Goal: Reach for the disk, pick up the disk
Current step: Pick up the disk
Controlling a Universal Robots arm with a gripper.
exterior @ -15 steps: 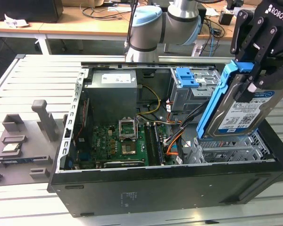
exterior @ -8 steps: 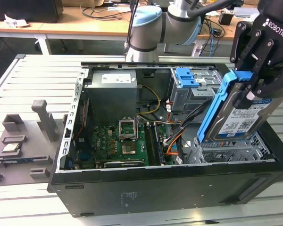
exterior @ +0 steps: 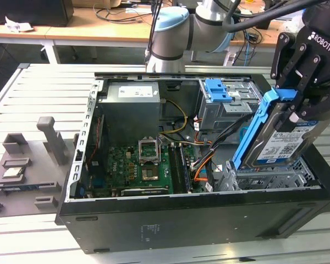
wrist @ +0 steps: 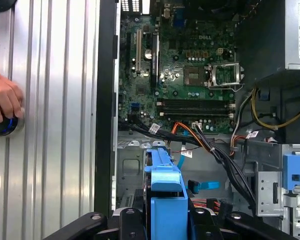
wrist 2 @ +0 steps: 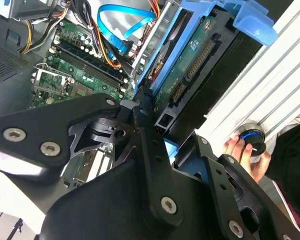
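Slatted metal counter [exterior: 38,88] carries the open computer case [exterior: 154,231]. My tool [exterior: 297,104] is clamped on the disk [exterior: 278,140], tilted above its bay. I should lift straight, keeping it off the cables [exterior: 203,162].

The disk [exterior: 283,140], a silver hard drive with a white-and-blue label and blue side bracket, is tilted steeply, lifted above the case's drive cage.

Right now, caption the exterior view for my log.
Gripper shut on the disk, holding it tilted above the open computer case, blue bracket uppermost.
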